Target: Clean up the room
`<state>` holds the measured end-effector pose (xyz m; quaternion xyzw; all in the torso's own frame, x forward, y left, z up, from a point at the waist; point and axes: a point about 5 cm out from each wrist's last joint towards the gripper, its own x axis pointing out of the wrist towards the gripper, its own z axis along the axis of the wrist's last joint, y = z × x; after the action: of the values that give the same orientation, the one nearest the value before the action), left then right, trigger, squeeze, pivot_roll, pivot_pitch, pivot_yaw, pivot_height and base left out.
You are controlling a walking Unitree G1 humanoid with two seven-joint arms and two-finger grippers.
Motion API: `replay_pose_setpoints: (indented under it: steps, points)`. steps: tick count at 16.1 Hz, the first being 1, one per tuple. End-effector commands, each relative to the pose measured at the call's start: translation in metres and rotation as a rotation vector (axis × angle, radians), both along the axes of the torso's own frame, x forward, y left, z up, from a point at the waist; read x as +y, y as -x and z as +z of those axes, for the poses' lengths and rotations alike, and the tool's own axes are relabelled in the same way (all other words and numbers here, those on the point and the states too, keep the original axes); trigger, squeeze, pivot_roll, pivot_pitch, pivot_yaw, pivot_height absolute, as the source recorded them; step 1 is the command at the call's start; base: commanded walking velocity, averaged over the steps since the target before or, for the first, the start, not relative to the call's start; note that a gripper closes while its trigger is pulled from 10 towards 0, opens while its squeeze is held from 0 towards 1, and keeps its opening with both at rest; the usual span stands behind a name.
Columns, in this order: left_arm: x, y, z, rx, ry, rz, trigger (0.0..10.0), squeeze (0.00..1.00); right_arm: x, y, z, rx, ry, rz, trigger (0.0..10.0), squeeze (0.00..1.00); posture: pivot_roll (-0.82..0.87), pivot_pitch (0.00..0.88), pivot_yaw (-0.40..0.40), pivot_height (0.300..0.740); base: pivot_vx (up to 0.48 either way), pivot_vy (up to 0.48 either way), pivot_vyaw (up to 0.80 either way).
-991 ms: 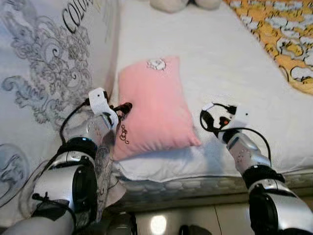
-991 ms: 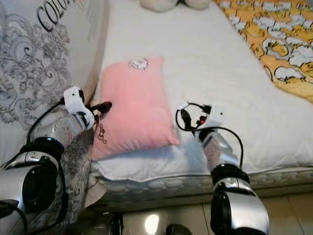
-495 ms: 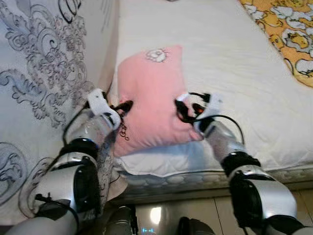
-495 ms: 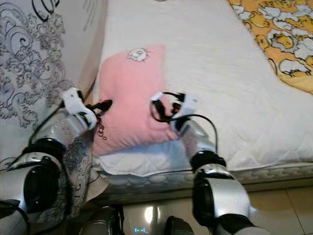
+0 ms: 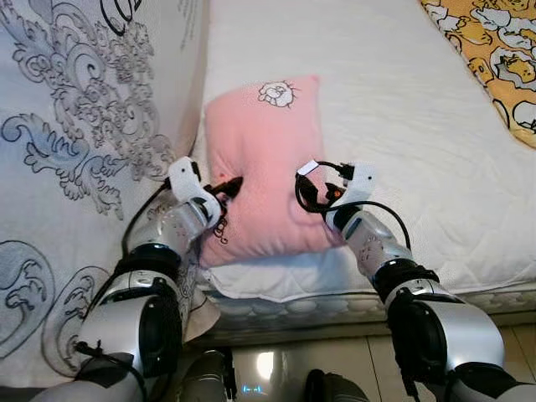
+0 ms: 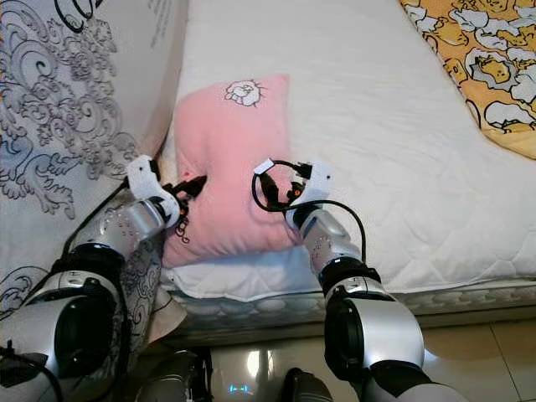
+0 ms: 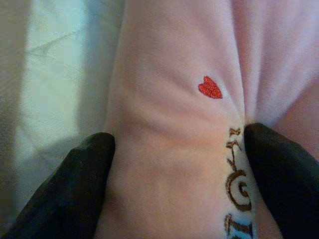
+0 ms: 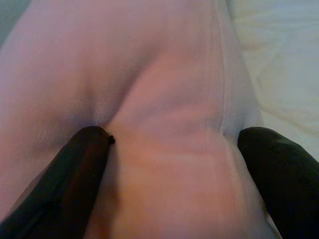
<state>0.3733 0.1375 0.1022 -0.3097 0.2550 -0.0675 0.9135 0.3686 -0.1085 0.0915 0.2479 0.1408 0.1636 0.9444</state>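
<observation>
Nearest us, our two silver arms reach forward from the bed's foot edge, over the quilted mattress side. Our left gripper [image 5: 228, 186] sits at the pink pillow's [image 5: 264, 142] left edge, near its lower corner. In the left wrist view its black fingers [image 7: 75, 184] are spread apart with a bulge of pink fabric between them, each pad pressing into the cloth; a small red heart [image 7: 210, 87] and brown embroidered lettering show on that fold. Our right gripper [image 5: 303, 180] is at the pillow's right edge, also toward the near end. In the right wrist view its fingers [image 8: 79, 174] are likewise parted around a ridge of the pillow, both touching it, the seam running between them. So we have both grippers part open and pinching the pillow from opposite sides.

The pillow lies on the white quilted bed [image 5: 402, 126], lengthwise, close to the bed's left side and its near edge. A small sheep patch [image 5: 275, 93] marks its far end.

Left of it hangs a grey-patterned white duvet [image 5: 75, 151]. Farther right, an orange-and-white printed blanket [image 5: 494, 50] covers the bed's far corner.
</observation>
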Motion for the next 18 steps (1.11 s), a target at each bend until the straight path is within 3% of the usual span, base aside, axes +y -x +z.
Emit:
replay_pose_setpoints:
  steps: [1,2,3,5,12,18]
  points:
    - [-0.019,0.012,-0.018,0.066,0.033,-0.078,2.3,0.0,0.007,0.004,-0.008,0.06,-0.03,0.006,10.0,0.0,0.04,0.183,-0.024,0.74,0.0,0.0,0.0]
    - [-0.021,0.012,-0.017,0.06,0.048,-0.083,0.0,0.0,0.008,0.004,-0.008,0.067,-0.039,0.005,5.0,0.0,0.04,0.183,-0.023,0.74,0.0,0.0,0.0]
    - [-0.026,0.011,-0.013,0.044,0.065,-0.098,0.0,0.0,0.011,0.004,-0.008,0.073,-0.024,0.023,0.0,0.0,0.04,0.181,-0.025,0.74,0.0,0.0,0.0]
    - [-0.031,0.014,-0.011,0.026,0.063,-0.102,0.0,0.0,0.018,0.005,-0.006,0.06,-0.046,0.053,0.0,0.0,0.04,0.177,-0.025,0.74,0.0,0.0,0.0]
    - [-0.052,0.026,-0.013,0.039,0.126,-0.163,0.0,0.0,0.018,0.008,-0.009,0.065,-0.085,0.051,0.0,0.0,0.03,0.172,-0.017,0.74,0.0,0.0,0.0]
    - [-0.058,0.032,-0.012,0.059,0.17,-0.165,0.0,0.0,0.014,0.01,-0.014,0.081,-0.098,0.038,0.0,0.0,0.03,0.173,-0.017,0.74,0.0,0.0,0.0]
